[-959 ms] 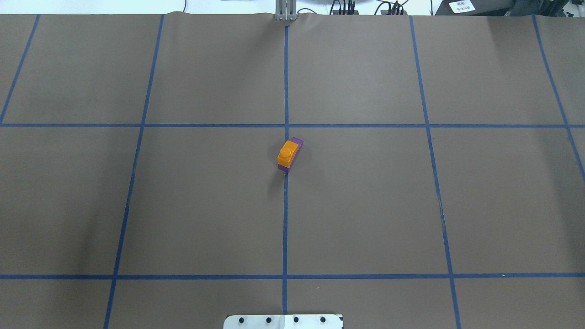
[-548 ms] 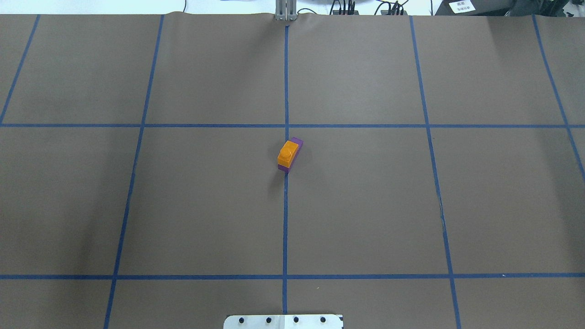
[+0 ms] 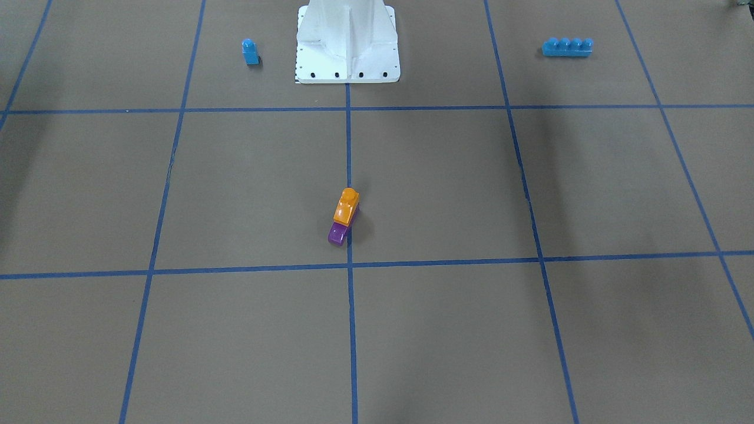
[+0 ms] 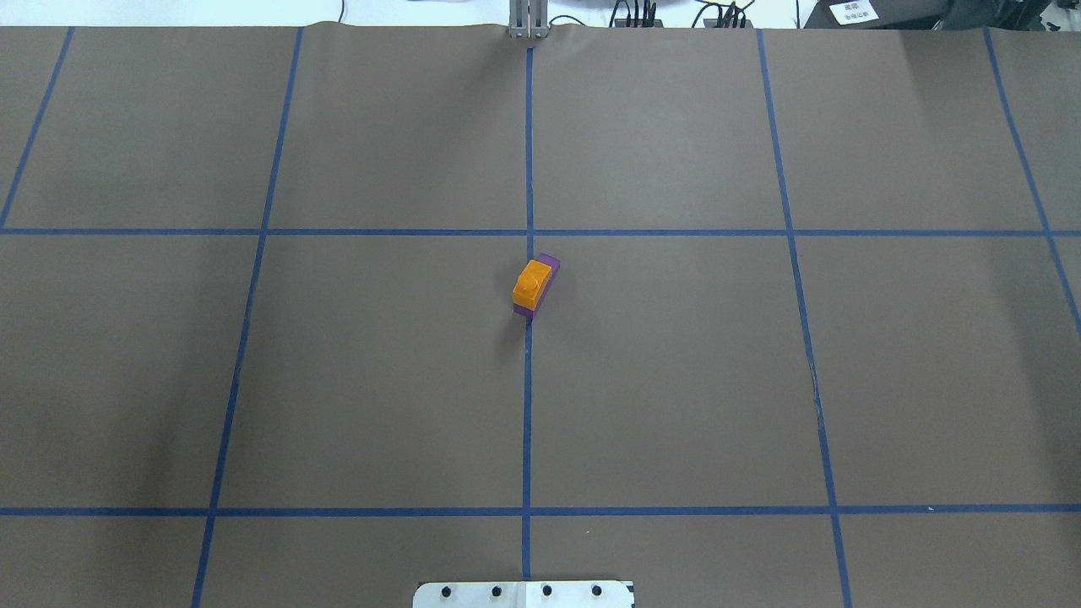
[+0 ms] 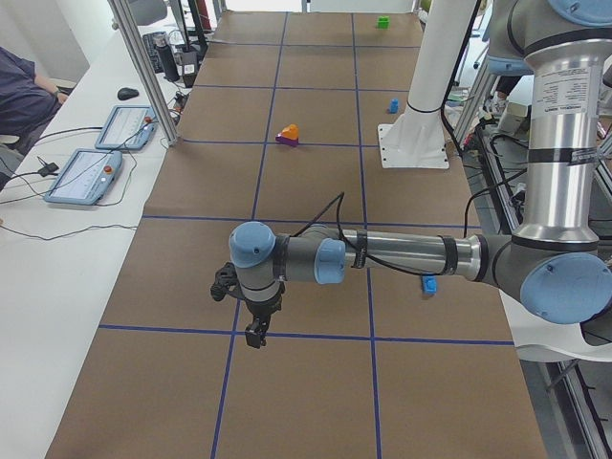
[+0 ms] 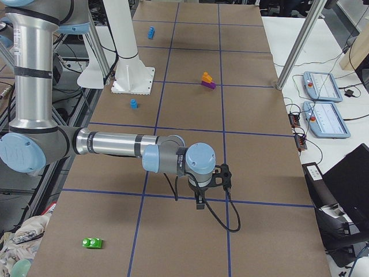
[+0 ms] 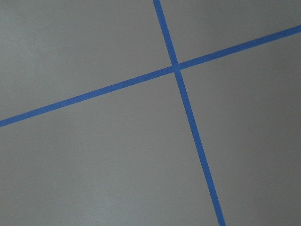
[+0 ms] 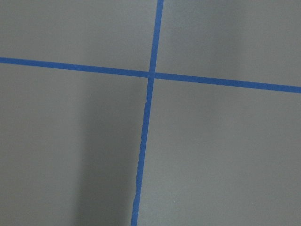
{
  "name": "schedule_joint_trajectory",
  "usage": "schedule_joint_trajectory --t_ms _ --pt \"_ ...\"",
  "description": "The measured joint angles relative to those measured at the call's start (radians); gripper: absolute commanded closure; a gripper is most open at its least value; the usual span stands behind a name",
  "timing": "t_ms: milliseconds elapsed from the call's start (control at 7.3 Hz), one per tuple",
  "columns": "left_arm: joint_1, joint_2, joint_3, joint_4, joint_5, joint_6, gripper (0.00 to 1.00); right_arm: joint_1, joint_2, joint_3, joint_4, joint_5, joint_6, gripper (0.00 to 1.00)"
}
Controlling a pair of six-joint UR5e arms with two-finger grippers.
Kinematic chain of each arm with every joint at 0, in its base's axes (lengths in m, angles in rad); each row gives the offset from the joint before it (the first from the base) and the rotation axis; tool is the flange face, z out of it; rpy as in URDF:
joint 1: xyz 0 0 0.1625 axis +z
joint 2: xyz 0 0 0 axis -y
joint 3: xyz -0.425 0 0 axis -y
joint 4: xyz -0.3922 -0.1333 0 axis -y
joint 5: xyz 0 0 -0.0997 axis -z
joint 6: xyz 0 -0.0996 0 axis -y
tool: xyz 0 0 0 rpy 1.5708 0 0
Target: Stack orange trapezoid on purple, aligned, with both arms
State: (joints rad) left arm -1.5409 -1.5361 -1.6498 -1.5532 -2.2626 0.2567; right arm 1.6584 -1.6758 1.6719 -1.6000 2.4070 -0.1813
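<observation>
The orange trapezoid sits on top of the purple brick near the table's middle, on the centre tape line. In the front-facing view the orange trapezoid covers the purple brick's far part, and the purple end sticks out toward the camera. Both arms are far from the stack. My left gripper shows only in the exterior left view, and my right gripper only in the exterior right view, each high over bare table. I cannot tell whether either is open or shut. Both wrist views show only brown paper and tape lines.
A small blue single-stud brick and a long blue four-stud brick lie on either side of the white robot base. A green brick lies near the table's right end. Control tablets lie on the side bench.
</observation>
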Motion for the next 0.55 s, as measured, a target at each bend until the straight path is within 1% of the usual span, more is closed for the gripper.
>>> schedule_joint_trajectory --t_ms 548 --pt "-0.002 -0.006 -0.002 -0.001 -0.001 0.001 0.00 -0.006 -0.001 0.005 0.001 -0.002 0.002 0.00"
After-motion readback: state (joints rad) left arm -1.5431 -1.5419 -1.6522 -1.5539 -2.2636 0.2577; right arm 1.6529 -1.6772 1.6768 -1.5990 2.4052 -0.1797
